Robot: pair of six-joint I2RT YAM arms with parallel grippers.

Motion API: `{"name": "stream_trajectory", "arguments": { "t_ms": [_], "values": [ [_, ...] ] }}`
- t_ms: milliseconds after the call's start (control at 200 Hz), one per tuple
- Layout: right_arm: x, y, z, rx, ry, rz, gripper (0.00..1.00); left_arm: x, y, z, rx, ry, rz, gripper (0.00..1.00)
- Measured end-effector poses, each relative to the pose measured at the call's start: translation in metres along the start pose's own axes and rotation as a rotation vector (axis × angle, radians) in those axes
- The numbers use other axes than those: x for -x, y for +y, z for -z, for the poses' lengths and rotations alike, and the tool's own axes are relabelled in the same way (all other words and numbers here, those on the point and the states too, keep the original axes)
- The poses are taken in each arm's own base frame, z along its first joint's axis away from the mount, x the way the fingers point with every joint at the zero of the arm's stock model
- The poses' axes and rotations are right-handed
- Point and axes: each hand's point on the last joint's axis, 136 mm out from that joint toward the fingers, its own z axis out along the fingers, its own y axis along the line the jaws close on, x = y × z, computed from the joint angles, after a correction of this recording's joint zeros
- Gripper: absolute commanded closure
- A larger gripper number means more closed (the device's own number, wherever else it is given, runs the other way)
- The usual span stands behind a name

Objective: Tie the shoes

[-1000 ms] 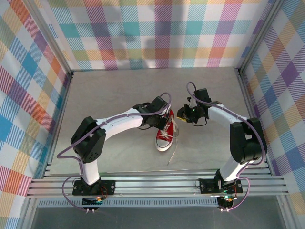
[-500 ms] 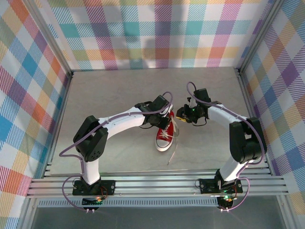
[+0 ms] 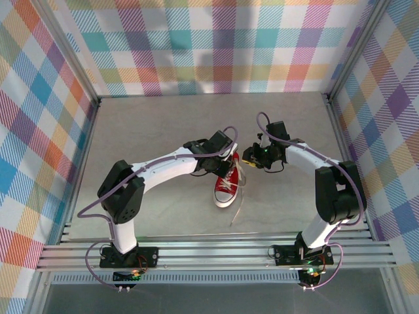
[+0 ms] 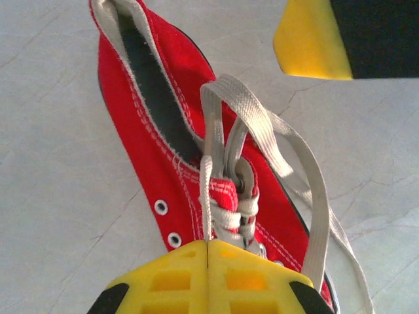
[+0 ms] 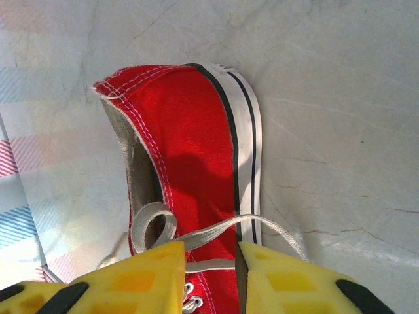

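The red shoe (image 3: 224, 188) lies on the grey table, its white toe cap pointing toward the arm bases. In the left wrist view the shoe (image 4: 154, 131) runs under my left gripper (image 4: 208, 246), which is shut on a strand of the white lace (image 4: 207, 190) that rises to a loop (image 4: 230, 88). My left gripper (image 3: 226, 161) hovers over the shoe's laced part. My right gripper (image 3: 249, 157) is just right of the shoe's heel. In its own view my right gripper (image 5: 211, 265) is open, with a lace strand (image 5: 219, 227) crossing the gap above the shoe (image 5: 193, 137).
A loose lace end (image 3: 238, 207) trails on the table (image 3: 150, 124) to the right of the toe. Checked walls enclose three sides. An aluminium rail (image 3: 216, 252) runs along the near edge by the arm bases.
Hardly anything has moved. The left arm's elbow shifted slightly, and both grippers stay by the shoe.
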Motion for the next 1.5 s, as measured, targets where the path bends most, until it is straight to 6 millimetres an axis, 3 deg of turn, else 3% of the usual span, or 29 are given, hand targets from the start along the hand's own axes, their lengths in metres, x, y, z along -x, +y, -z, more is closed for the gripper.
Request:
{"name": "stream_trajectory", "arguments": {
  "t_ms": [135, 325, 735, 1175, 1500],
  "values": [
    [0.000, 0.001, 0.001, 0.002, -0.003, 0.002, 0.72, 0.006, 0.000, 0.015, 0.001, -0.032, -0.018, 1.00],
    [0.000, 0.001, 0.001, 0.002, -0.003, 0.002, 0.72, 0.002, 0.000, 0.016, 0.001, -0.017, -0.028, 1.00],
    [0.000, 0.001, 0.001, 0.002, -0.003, 0.002, 0.72, -0.012, -0.006, -0.009, -0.034, 0.071, -0.042, 1.00],
    [0.000, 0.002, 0.001, 0.008, 0.001, 0.002, 0.72, 0.000, -0.015, -0.009, -0.077, 0.054, -0.042, 1.00],
    [0.000, 0.002, 0.002, 0.014, 0.002, -0.002, 0.66, -0.001, -0.021, -0.017, -0.108, 0.066, -0.058, 1.00]
  ]
}}
